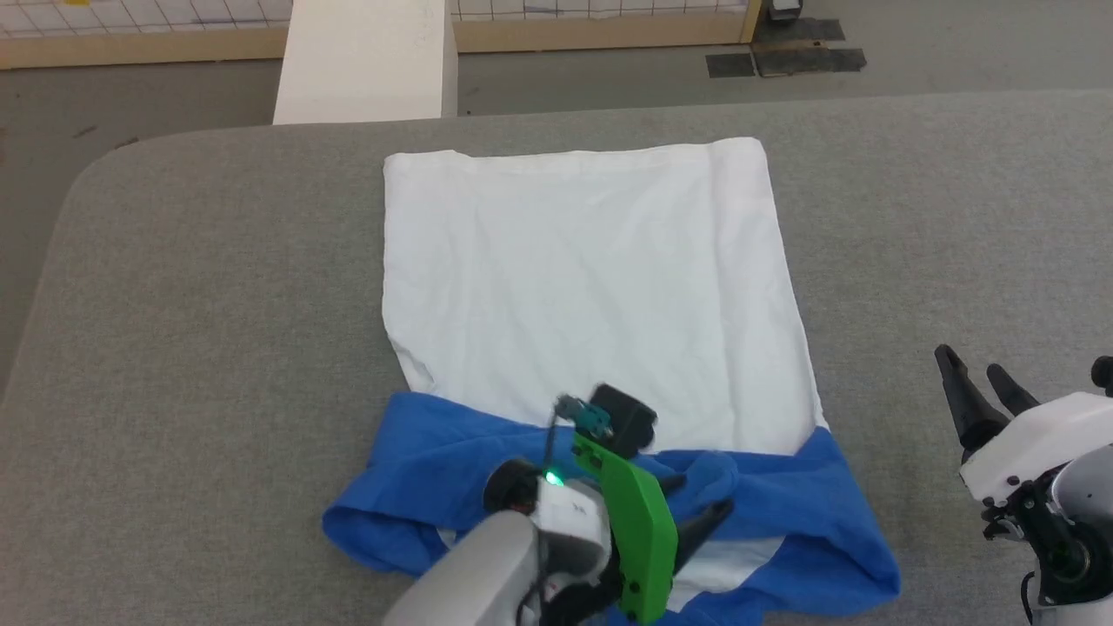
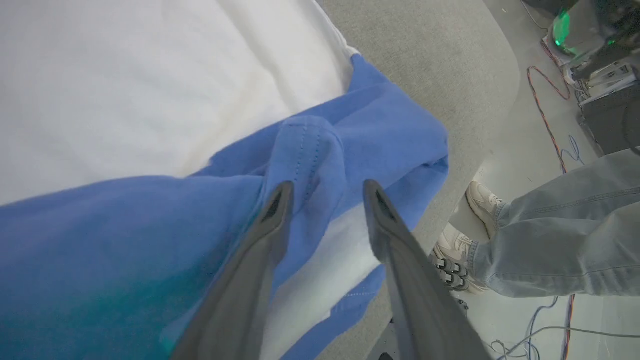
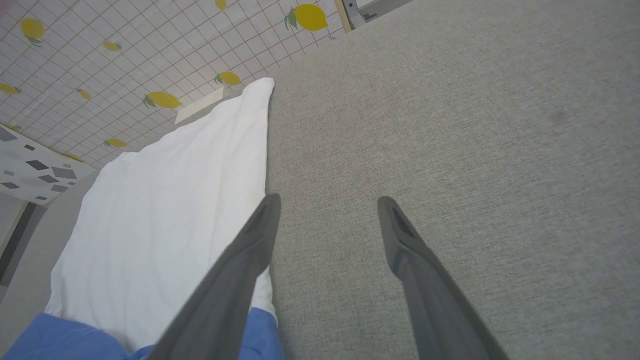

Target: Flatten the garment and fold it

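Observation:
The garment (image 1: pixel 583 287) lies on the grey table (image 1: pixel 174 304), its white body spread flat toward the far side. Its blue shoulders and sleeves (image 1: pixel 417 469) are bunched along the near edge. My left gripper (image 1: pixel 704 493) hangs over that blue part, open. In the left wrist view its fingers (image 2: pixel 272 210) straddle a raised blue fold (image 2: pixel 307 150) without closing on it. My right gripper (image 1: pixel 974 376) stands open at the lower right, off the cloth. In the right wrist view that gripper (image 3: pixel 327 200) hovers over bare table beside the garment's white edge (image 3: pixel 165 210).
A white box (image 1: pixel 365 61) stands beyond the table's far edge. A person's legs in jeans (image 2: pixel 550 240) and pale shoes (image 2: pixel 480 200) are by the table's near corner, with cables (image 2: pixel 545 115) on the floor. Bare grey table lies left and right of the garment.

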